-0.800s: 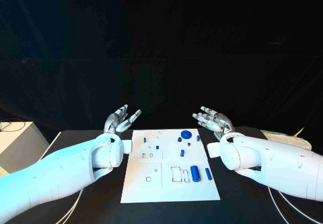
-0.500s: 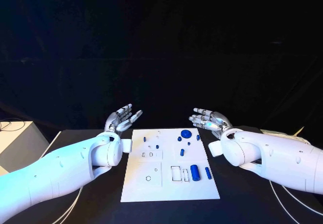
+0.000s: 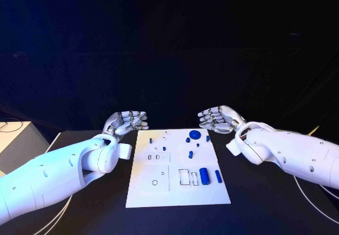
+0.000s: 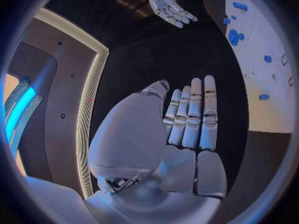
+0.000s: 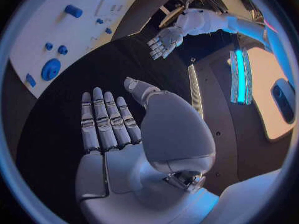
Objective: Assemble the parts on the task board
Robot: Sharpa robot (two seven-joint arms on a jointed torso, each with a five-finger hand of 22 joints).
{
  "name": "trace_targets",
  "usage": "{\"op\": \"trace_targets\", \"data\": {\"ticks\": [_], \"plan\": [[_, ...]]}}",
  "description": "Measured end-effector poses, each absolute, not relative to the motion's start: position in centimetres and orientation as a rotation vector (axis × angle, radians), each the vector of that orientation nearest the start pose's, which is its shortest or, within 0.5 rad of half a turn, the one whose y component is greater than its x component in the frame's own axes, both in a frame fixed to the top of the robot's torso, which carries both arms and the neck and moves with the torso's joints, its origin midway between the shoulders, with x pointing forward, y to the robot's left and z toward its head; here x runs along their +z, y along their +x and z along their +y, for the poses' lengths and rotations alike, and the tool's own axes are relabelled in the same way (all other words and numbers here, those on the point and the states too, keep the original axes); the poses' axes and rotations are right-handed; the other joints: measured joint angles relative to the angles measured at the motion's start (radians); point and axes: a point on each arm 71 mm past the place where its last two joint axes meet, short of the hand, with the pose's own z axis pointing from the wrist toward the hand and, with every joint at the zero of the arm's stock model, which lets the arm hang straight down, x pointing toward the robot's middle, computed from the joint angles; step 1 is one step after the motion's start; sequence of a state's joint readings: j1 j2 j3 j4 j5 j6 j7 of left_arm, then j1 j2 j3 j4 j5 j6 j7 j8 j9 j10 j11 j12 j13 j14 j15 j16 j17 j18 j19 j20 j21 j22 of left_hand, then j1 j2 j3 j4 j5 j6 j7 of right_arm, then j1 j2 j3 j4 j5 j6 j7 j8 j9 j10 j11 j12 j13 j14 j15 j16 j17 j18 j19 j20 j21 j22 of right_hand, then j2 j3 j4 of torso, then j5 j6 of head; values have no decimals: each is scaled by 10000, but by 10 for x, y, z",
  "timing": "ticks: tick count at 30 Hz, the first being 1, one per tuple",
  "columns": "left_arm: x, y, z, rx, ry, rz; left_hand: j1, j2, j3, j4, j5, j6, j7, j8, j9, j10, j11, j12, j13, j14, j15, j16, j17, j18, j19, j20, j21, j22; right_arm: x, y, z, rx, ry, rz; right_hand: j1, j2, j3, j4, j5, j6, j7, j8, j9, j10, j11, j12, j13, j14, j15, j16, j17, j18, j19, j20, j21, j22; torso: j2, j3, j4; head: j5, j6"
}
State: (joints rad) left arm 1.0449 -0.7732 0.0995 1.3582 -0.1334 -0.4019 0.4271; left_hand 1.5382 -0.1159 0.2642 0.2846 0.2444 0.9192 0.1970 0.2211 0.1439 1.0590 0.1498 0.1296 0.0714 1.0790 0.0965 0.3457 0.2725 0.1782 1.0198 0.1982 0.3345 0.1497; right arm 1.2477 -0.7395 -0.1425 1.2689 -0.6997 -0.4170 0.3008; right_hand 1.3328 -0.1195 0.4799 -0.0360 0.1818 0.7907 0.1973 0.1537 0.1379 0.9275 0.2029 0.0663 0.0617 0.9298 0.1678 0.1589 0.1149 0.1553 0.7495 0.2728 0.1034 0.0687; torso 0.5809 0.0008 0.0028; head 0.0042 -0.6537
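The white task board (image 3: 177, 196) lies flat in the middle of the black table. Blue parts sit on it: a round disc (image 3: 195, 133) at the far edge, a thick cylinder (image 3: 204, 176) and a slimmer peg (image 3: 218, 176) nearer me, plus several small pieces. My left hand (image 3: 126, 121) hovers off the board's far left corner and my right hand (image 3: 219, 119) off its far right corner. Both hold nothing. In the wrist views the left hand (image 4: 187, 129) and right hand (image 5: 109, 129) have straight fingers, thumbs apart. The board (image 4: 277, 114) (image 5: 81, 32) lies beside each.
A pale box (image 3: 14, 142) stands at the table's left edge. White cables (image 3: 311, 196) run along the right side of the table. The opposite hand appears in each wrist view: the right hand (image 4: 167, 4), the left hand (image 5: 163, 41).
Both hands have tipped forward from palms-up, fingers raised, to fingers pointing inward toward each other off the board's far corners. The head camera has shifted slightly. The parts have not moved.
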Motion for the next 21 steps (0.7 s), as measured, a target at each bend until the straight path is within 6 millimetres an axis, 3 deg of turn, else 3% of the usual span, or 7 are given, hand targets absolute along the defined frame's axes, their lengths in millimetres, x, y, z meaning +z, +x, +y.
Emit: {"op": "trace_targets", "data": {"ticks": [2, 6, 10, 15, 17, 19, 21], "plan": [[-210, 508, 232, -14031, -11021, 12998, -57, -177, 375, -17, 0, 236, -119, 32, 90, 556, -158, -114, -17, 505, -240, 596, 604, -1, 387, -268, 552, 287, -192, 529, -225, 10179, 3286, 15449, 95, -95, 148, -45, 0, 444, 99, 107, 53, 521, -144, 0, 0, 760, -232, 268, 167, 116, 811, -205, 267, 91, 90, 1, 12, -12, 12], [-200, 504, 229, -14364, -10809, 13142, -281, -463, 890, -91, 0, 330, -213, 33, 189, 1095, -300, -357, -17, 752, -465, 2155, 1973, -1, 653, -534, 1793, 1041, -186, 531, -221, 9541, 1974, 15539, 246, -246, 201, -148, 0, 1147, 199, 240, 132, 1461, -437, 0, 21, 2267, -716, 906, 642, 149, 2322, -746, 1002, 409, 264, 2, 35, -90, 34], [-193, 497, 229, -14659, -10617, 13310, -493, -720, 1425, -183, -38, 369, -185, 32, 347, 1216, -349, -516, 26, 124, -508, 4102, 3540, -1, 505, -645, 3675, 2265, -181, 534, -216, 8719, 764, 15706, 338, -339, -1, -350, 193, 1678, 22, 278, 193, 2280, -727, -1, 92, 3524, -1139, 1702, 1285, 150, 3454, -1243, 1919, 899, 451, 4, 88, -230, 93], [-184, 487, 226, -15056, -10320, 13574, -544, -771, 1643, -325, -38, 448, -216, 321, 652, 1353, -390, -516, 116, 32, -536, 4965, 4110, -2, 359, -678, 4865, 3034, -179, 536, -210, 7589, -502, 15948, 346, -351, -165, -424, 330, 2037, -230, 278, 276, 3004, -1002, -1, 270, 4599, -1528, 3167, 2440, 149, 4399, -1682, 3155, 1660, 660, -15, 197, -362, 180], [-182, 484, 224, -15199, -10199, 13673, -582, -808, 1681, -363, -38, 448, -216, 350, 767, 1353, -390, -516, 127, 32, -536, 5163, 4220, -1, 249, -675, 5154, 3221, -179, 538, -209, 7184, -850, 15999, 75, -707, -56, -394, 410, 2263, -352, 33, 450, 3411, -1226, -1, 604, 5231, -1798, 6663, 5580, 150, 5377, -1994, 4745, 2724, 732, -29, 236, -399, 210], [-178, 479, 223, -15354, -10060, 13767, -623, -849, 1722, -405, -38, 438, -225, 435, 869, 1353, -390, -516, 148, 32, -536, 5337, 4310, -1, 233, -660, 5401, 3374, -177, 540, -207, 6740, -1199, 16022, -65, -847, 164, -327, 406, 2263, -354, -79, 540, 3385, -1247, -1, 687, 5301, -1820, 8892, 7712, 149, 5774, -2017, 5532, 3444, 814, -43, 280, -442, 252], [-175, 475, 223, -15485, -9935, 13830, -633, -859, 1727, -409, -38, 404, -260, 435, 939, 1353, -390, -516, 152, 32, -536, 5430, 4360, -2, 230, -663, 5568, 3479, -175, 543, -204, 6352, -1490, 16015, -220, -1002, 388, -181, 370, 2236, -381, -122, 653, 3209, -1241, -1, 734, 5340, -1820, 10608, 9491, 62, 6304, -1982, 7071, 5224, 893, -61, 325, -482, 289]]}}
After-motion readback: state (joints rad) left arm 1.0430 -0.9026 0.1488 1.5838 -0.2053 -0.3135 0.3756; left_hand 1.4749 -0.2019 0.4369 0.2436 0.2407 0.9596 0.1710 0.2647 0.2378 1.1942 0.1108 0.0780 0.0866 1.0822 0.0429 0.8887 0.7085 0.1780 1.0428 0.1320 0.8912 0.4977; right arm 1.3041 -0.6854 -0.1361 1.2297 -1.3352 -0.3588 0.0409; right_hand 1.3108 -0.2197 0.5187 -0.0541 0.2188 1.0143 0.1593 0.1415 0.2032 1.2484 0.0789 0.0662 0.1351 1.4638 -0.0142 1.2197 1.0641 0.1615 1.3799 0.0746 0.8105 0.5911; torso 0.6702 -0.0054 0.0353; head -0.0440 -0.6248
